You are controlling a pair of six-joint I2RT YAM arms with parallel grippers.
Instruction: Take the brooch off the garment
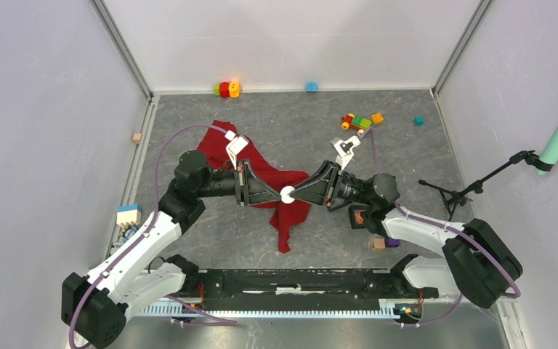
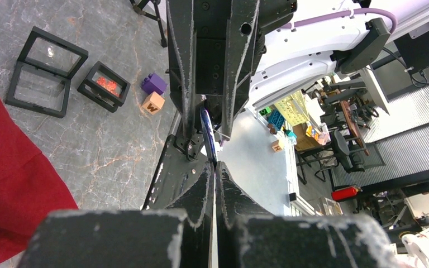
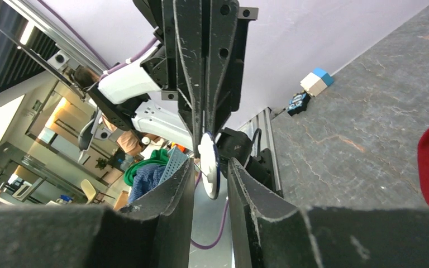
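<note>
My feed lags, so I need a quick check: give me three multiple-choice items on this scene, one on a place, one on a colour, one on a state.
1. Where is the brooch?
A. between the left hand and the right hand
B. pinned on a sleeve
C. inside a box
2. The garment is:
A. green
B. deep red
C. blue
3. The left hand is:
A. wide open
B. out of view
C. shut on the brooch

Answers:
1 A, the white disc sits where both hands meet.
2 B, red fabric lies under the arms.
3 C, its fingers pinch the disc's edge.
</note>
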